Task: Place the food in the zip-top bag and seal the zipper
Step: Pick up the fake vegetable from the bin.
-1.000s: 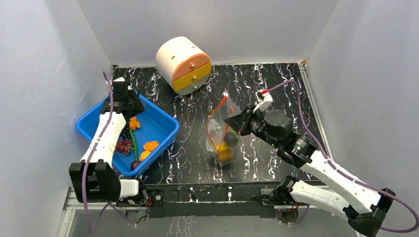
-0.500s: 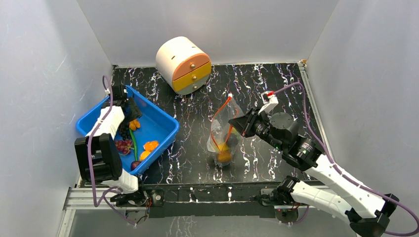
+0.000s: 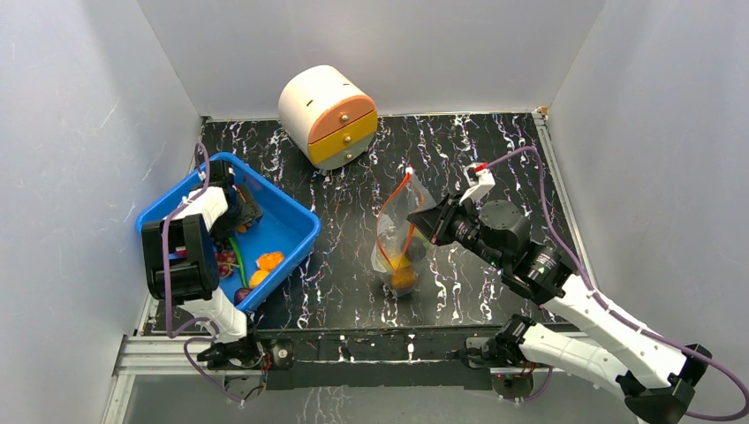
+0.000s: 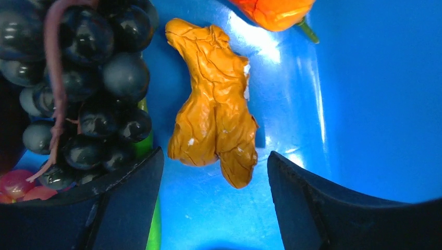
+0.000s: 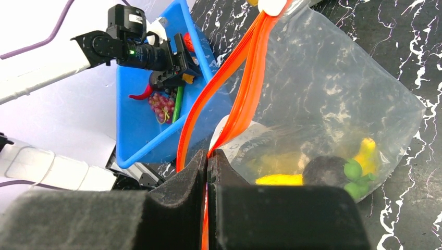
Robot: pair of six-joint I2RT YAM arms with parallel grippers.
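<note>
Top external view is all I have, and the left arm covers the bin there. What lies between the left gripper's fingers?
Observer: A wrinkled orange food piece on the blue bin floor; the left gripper is open on either side, not closed on it.
Operator: Anything crowding it?
Observer: A bunch of dark grapes lies close beside it.
Operator: Is the right gripper really gripping the bag?
Observer: Yes, the right gripper is shut on the zipper at the mouth of the zip-top bag.

bin left, food in it; zip-top bag right; drawer unit behind, between.
</note>
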